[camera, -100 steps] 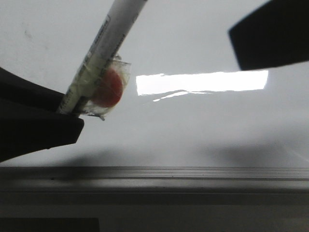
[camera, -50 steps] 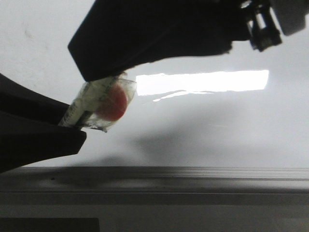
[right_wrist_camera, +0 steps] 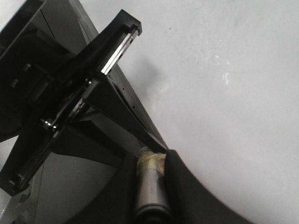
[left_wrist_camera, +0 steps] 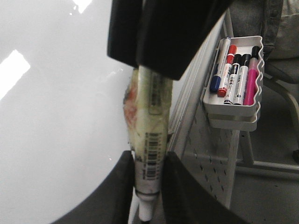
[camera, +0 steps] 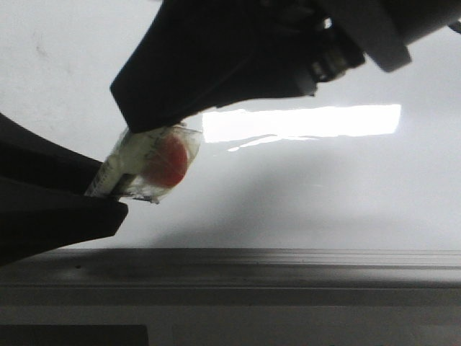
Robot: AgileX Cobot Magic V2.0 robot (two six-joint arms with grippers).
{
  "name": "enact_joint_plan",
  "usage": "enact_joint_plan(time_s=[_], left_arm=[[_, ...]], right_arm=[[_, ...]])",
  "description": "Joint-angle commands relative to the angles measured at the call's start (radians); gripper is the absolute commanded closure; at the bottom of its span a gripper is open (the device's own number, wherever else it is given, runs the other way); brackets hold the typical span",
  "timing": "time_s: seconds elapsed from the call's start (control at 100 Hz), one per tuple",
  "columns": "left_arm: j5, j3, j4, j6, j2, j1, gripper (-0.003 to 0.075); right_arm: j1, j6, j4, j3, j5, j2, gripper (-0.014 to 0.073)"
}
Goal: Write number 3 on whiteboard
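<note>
The whiteboard [camera: 324, 194] is glossy pale grey-white with a bright reflection. No number 3 shows on it in any view. My left gripper [camera: 108, 184] is shut on a white marker [camera: 148, 162] wrapped in clear tape with an orange blob. In the left wrist view the marker [left_wrist_camera: 149, 116] sits between the left gripper's [left_wrist_camera: 148, 158] jaws, its tip end toward the wrist. My right gripper [camera: 144, 119] covers the marker's upper part. In the right wrist view the right gripper [right_wrist_camera: 152, 161] is shut on the marker's grey end [right_wrist_camera: 150, 191].
A grey metal edge strip [camera: 288, 263] runs along the board's near side. A white tray [left_wrist_camera: 233, 114] with several coloured markers hangs beside the board on a perforated frame [left_wrist_camera: 205, 154]. The left gripper's body [right_wrist_camera: 79, 93] fills the right wrist view's upper left.
My right gripper came in from the upper right and closed over the marker's upper part, hiding it. The left gripper kept hold of the marker and barely moved.
</note>
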Motion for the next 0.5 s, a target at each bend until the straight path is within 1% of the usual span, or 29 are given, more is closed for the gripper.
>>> enact_joint_plan(time_s=[0.0, 0.01, 0.03, 0.07, 0.12, 0.23, 0.3, 0.37, 0.49], left_arm=[[-0.090, -0.024, -0.050, -0.004, -0.009, 0.001, 0.0449], [-0.090, -0.024, -0.054, -0.004, -0.009, 0.001, 0.0449], [-0.088, -0.024, -0.072, -0.004, -0.011, 0.001, 0.0403], [-0.082, -0.024, -0.111, -0.004, -0.020, 0.001, 0.0351], [-0.069, -0.024, -0.137, -0.004, -0.035, 0.001, 0.0320], [-0.052, -0.024, -0.137, -0.004, -0.097, 0.001, 0.0318], [-0.033, -0.024, -0.137, -0.004, -0.150, 0.001, 0.0318], [0.014, -0.024, -0.153, -0.004, -0.212, 0.002, 0.0318], [0.126, -0.024, -0.178, -0.004, -0.302, 0.016, 0.0318]], right_arm=[[-0.002, -0.015, -0.006, -0.031, -0.043, -0.009, 0.0659], [-0.002, -0.015, -0.006, -0.031, -0.043, -0.009, 0.0659], [-0.002, -0.015, -0.006, -0.035, -0.043, -0.009, 0.0659], [-0.002, -0.015, -0.006, -0.043, -0.037, -0.009, 0.0659], [-0.002, -0.015, -0.006, -0.059, -0.030, -0.011, 0.0659], [-0.014, -0.015, -0.006, -0.110, -0.019, -0.013, 0.0659], [-0.040, -0.015, -0.006, -0.167, 0.044, -0.011, 0.0659], [-0.084, -0.015, -0.006, -0.233, 0.128, -0.009, 0.0659], [-0.150, -0.015, -0.006, -0.313, 0.183, -0.009, 0.0659]])
